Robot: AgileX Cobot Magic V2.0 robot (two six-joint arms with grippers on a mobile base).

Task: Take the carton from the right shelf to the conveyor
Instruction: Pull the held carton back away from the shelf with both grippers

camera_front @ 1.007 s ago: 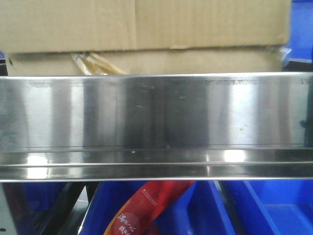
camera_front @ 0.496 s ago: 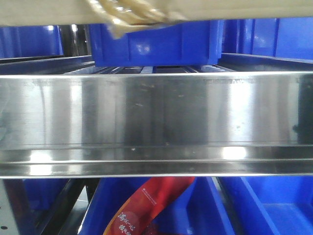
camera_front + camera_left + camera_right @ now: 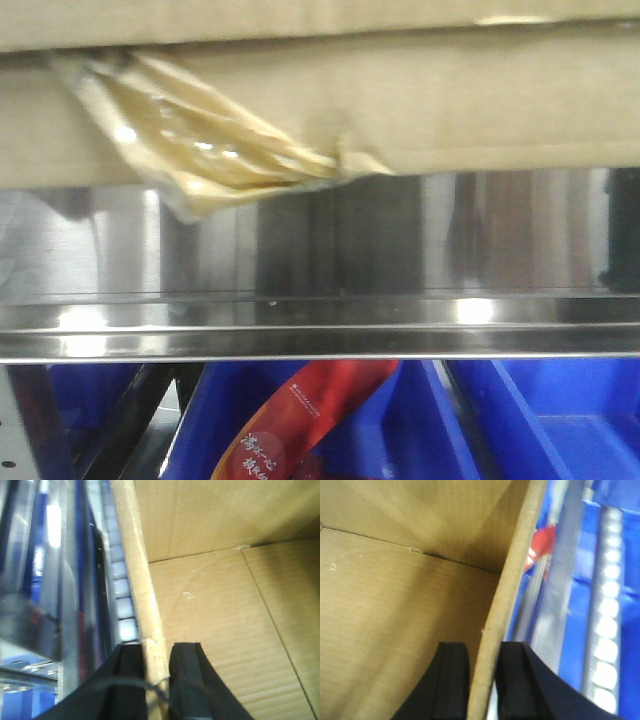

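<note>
Your left gripper [image 3: 157, 652] is clamped on the carton [image 3: 225, 630]. Its black fingers [image 3: 131, 680] straddle one side wall, one outside and one inside, both pressed to the cardboard. Your right gripper [image 3: 482, 652] pinches the opposite wall in the same manner, with the cardboard tight between its fingers [image 3: 452, 685].

From the front, the carton spans the full width above the shelf [image 3: 330, 250], and its lower edge covers the top of the shiny front lip. The tape wad [image 3: 200, 150] hangs from the carton's lower left edge, over that lip. Below the shelf sit blue bins [image 3: 560, 420] and a red packet [image 3: 300, 420]. A row of white rollers [image 3: 122, 595] runs just beside the left-hand wall.
</note>
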